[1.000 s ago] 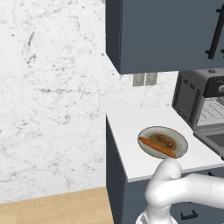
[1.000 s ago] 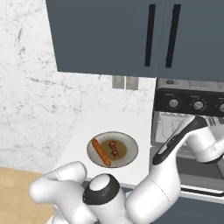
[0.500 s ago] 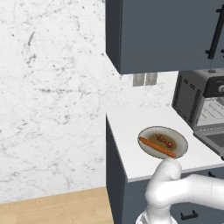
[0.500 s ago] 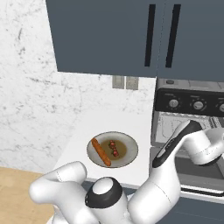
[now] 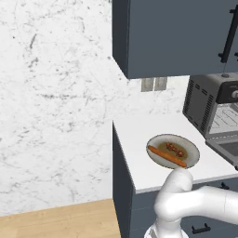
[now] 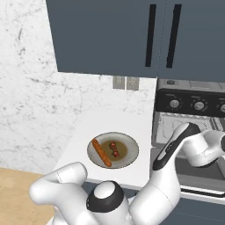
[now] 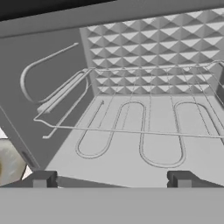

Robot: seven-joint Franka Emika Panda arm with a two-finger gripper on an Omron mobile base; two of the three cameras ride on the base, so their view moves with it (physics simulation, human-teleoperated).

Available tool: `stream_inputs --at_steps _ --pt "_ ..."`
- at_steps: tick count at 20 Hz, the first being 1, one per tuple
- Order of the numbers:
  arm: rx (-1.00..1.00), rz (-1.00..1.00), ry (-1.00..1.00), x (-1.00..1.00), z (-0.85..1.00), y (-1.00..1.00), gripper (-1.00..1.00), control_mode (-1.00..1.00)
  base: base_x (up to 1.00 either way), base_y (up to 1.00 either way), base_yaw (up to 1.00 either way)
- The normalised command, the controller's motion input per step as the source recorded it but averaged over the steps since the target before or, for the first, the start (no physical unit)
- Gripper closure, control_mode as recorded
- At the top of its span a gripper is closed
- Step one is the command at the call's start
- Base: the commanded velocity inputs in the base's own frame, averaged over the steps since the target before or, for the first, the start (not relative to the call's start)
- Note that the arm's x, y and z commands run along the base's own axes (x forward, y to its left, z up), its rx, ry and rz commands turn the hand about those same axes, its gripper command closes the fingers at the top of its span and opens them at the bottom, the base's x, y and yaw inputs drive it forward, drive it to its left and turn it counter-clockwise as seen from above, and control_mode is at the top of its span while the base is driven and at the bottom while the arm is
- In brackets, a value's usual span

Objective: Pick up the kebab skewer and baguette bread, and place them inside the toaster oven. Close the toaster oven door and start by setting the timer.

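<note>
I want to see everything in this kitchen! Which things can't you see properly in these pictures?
- Toaster oven: left base view, right side cut off by the picture edge.
- Toaster oven door: right base view, mostly hidden behind the white arm.
- Plate: hand view, just a sliver, cut off by the left edge.
- Kebab skewer: too small to count its chunks.
- Tool: hand view, just its fingertips poke up, spread wide apart.

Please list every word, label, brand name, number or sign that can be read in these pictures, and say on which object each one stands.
None: no readable text.
Toaster oven: the panel around its knobs carries no readable marks.
Cupboard: plain doors.
Wall outlets: blank plates.
Plate, baguette, skewer: nothing printed.
Oven interior in the hand view, with its rack: no label.
</note>
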Motion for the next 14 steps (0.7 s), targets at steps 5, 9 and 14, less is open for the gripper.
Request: stream_inputs --at_steps 5,9,14 --pt "0.00 0.00 -0.02 0.13 0.00 0.00 -1.00 -1.00 0.00 0.00 0.00" --pt "0.00 0.00 -0.02 0.06 -0.01 0.00 -1.00 -1.00 0.00 0.00 0.00" --pt "0.00 0.00 -0.01 0.08 0.00 0.00 -1.00 -1.00 0.00 0.00 0.00"
